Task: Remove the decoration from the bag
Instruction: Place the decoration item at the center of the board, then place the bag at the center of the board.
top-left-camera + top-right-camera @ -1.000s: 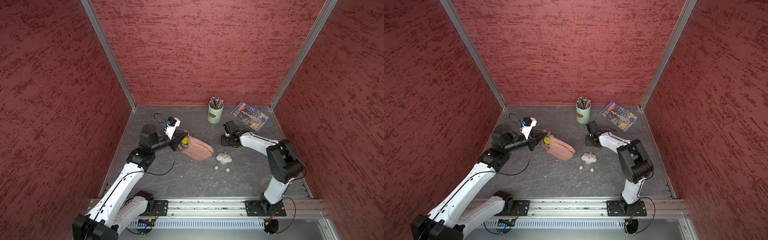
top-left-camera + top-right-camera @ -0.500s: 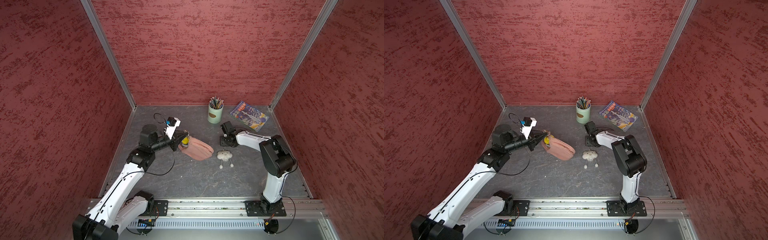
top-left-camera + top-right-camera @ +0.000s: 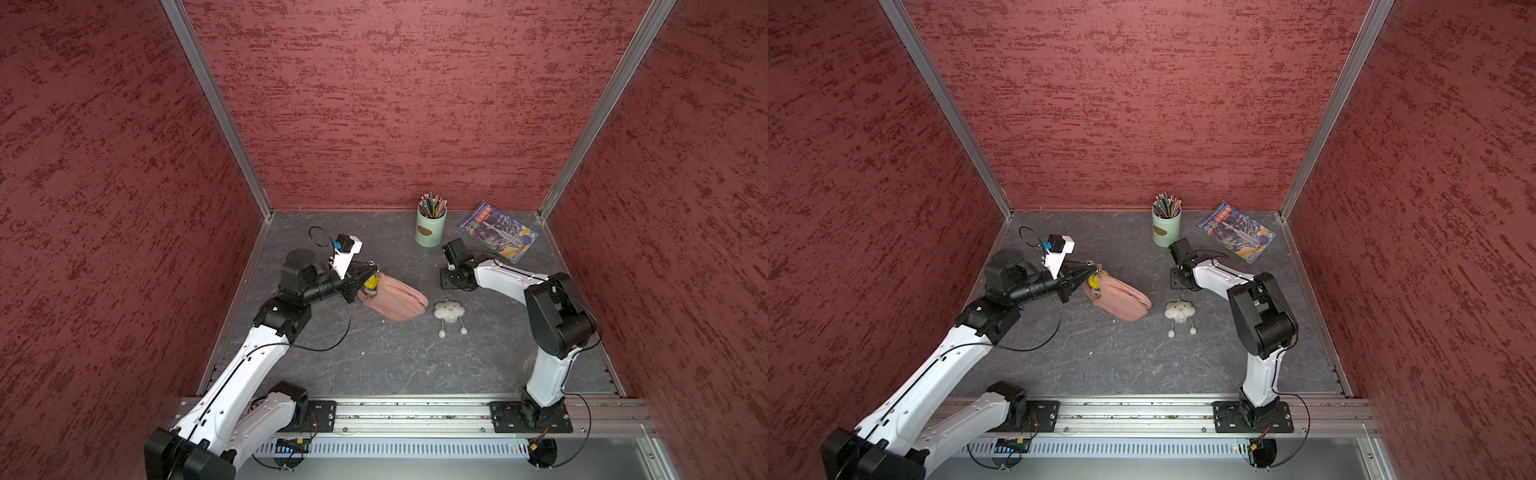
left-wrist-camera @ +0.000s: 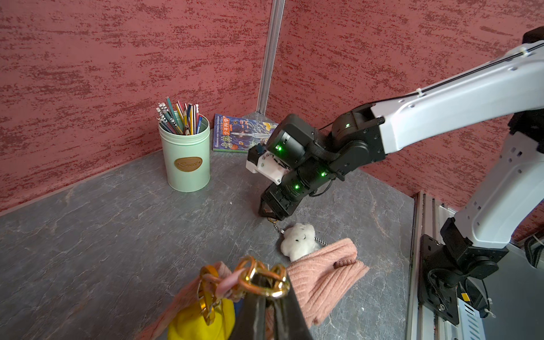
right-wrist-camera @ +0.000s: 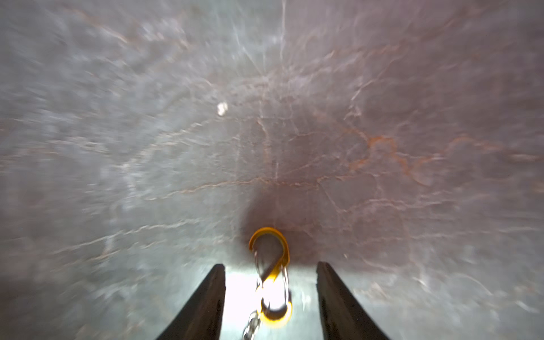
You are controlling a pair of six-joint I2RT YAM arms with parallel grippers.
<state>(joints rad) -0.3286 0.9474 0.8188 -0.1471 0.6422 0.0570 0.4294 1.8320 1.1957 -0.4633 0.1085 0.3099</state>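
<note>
The pink bag [image 3: 395, 300] lies left of centre on the grey table in both top views, also [image 3: 1121, 297]. My left gripper [image 4: 266, 294] is shut on the bag's gold ring [image 4: 262, 279] and holds that end raised. A yellow charm [image 4: 200, 323] hangs there. The decoration, a white cloud plush [image 3: 449, 309], lies on the table right of the bag and apart from it. Its chain ends in a gold clasp [image 5: 269, 256]. My right gripper [image 5: 270, 266] points down at the table, open, with the clasp lying loose between its fingers.
A mint cup of pencils [image 3: 431, 226] stands at the back, close behind my right wrist. A colourful book [image 3: 496, 230] lies in the back right corner. Red walls close three sides, and a metal rail [image 3: 415, 411] runs along the front.
My right gripper's jaws have spread apart and let go of the clasp. The right arm's elbow swung slightly left. The left arm and the bag have not moved.
</note>
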